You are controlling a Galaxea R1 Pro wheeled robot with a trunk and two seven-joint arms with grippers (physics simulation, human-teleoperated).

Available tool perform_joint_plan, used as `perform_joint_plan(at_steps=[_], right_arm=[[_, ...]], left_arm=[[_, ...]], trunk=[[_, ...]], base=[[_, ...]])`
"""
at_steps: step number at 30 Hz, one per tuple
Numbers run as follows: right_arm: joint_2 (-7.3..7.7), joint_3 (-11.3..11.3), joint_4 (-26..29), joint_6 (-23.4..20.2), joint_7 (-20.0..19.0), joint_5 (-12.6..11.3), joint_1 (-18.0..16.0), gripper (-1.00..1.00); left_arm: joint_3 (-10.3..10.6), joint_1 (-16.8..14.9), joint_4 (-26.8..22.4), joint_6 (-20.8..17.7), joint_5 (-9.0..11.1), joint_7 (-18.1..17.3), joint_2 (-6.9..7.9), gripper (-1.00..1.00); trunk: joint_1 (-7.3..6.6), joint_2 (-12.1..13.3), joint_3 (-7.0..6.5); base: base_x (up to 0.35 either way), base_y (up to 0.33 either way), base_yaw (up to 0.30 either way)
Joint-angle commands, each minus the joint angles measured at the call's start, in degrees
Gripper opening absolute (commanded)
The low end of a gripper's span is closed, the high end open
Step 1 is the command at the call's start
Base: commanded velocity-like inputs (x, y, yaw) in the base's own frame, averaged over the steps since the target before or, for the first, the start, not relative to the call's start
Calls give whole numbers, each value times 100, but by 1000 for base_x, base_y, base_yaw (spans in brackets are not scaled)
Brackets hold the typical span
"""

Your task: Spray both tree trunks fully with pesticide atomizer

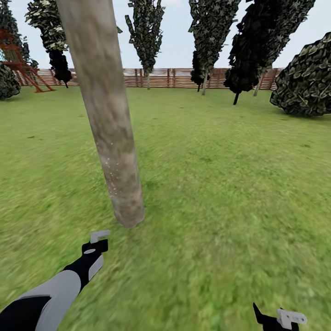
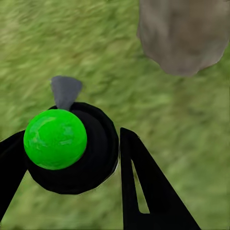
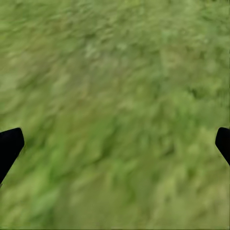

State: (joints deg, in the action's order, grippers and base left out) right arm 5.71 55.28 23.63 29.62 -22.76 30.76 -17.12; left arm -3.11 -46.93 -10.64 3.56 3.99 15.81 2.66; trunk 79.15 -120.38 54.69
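Left wrist view is showing the left gripper [image 2: 72, 158] clamping the pesticide atomizer [image 2: 72, 148], black with a green ball top, near the mottled tree trunk [image 1: 112, 138] flecked with pesticide [image 1: 108, 161]; the right gripper [image 3: 115, 143] is hanging spread wide over the floor [image 3: 115, 96].

Left arm [image 1: 50, 294]: extended forward and up from the lower left of the head view, grey forearm, black wrist section, pale tip at its far end. Left gripper [image 2: 72, 158]: black fingers [image 2: 143, 191] closed around the atomizer [image 2: 67, 148], its body held between them (one finger on each side, seen in the left wrist view). Right gripper [image 1: 280, 319]: low at the bottom edge of the head view, black with a pale fitting. Its fingertips [image 3: 9, 146] stand wide apart at opposite edges of the right wrist view, nothing between them.
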Motion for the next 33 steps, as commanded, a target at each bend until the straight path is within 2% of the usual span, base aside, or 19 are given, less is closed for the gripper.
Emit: perform_joint_plan(at_steps=[1, 6, 22, 33], right_arm=[[0, 0, 0, 0, 0, 0, -1, 100], [0, 0, 1, 0, 0, 0, 1, 100], [9, 0, 9, 0, 0, 0, 3, 100], [9, 0, 10, 0, 0, 0, 0, 100]], left_arm=[[3, 0, -1, -2, -4, 1, -1, -100], [3, 0, -5, 20, -4, 1, -1, -100], [3, 0, -3, 13, -4, 1, 7, -100], [3, 0, -7, 22, -4, 1, 7, -100]], trunk=[[0, 0, 0], [0, 0, 0], [0, 0, 0], [0, 0, 0]], base=[[282, -155, 278], [224, -194, 181], [151, -245, 8], [230, -208, 253]])
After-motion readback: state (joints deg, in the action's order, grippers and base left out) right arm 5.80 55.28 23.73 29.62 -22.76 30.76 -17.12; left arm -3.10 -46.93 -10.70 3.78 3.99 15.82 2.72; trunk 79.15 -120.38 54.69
